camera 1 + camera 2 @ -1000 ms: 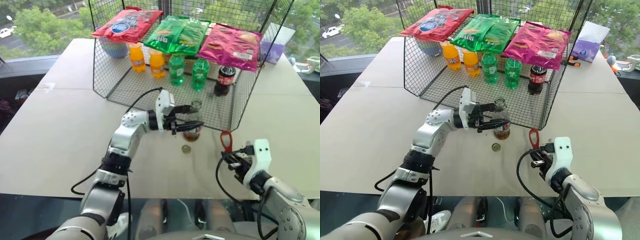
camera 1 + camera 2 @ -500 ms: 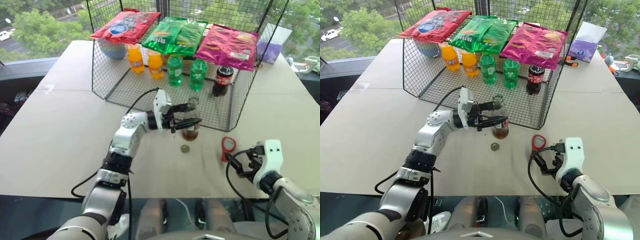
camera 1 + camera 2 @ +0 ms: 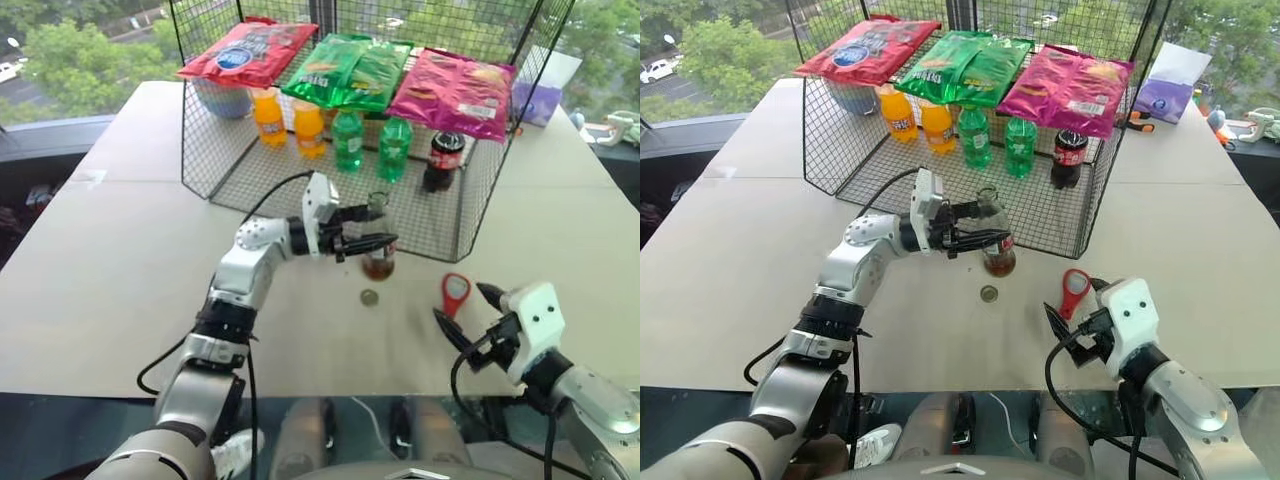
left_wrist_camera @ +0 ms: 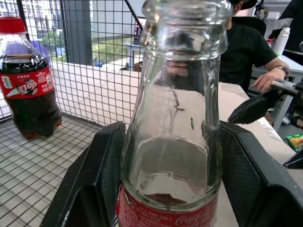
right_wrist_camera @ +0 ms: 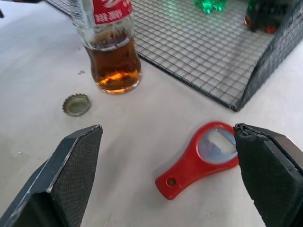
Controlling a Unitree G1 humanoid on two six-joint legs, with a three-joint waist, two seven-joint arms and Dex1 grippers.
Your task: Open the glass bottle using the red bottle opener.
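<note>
The glass bottle point(image 3: 380, 262) stands upright on the table just in front of the wire basket, a little brown liquid in its bottom. My left gripper point(image 3: 377, 229) is shut on its neck, with black fingers point(image 4: 97, 179) on both sides. The bottle's mouth point(image 4: 187, 10) has no cap on it. A metal cap point(image 3: 369, 297) lies on the table in front of the bottle. To the right of the cap the red bottle opener point(image 5: 201, 159) lies flat on the table. My right gripper point(image 3: 464, 306) hovers over the opener, open wide and empty.
A wire basket point(image 3: 455, 235) behind the bottle holds snack bags, orange and green bottles and a dark cola bottle point(image 3: 442, 160). A purple box point(image 3: 1176, 95) sits at the back right. A seated person point(image 4: 246, 52) shows beyond the table. The table's front edge is close to my right gripper.
My right gripper let go of the red opener, which went from upright to lying flat. The gripper then opened wide and lifted a little. The left gripper kept its hold on the bottle.
</note>
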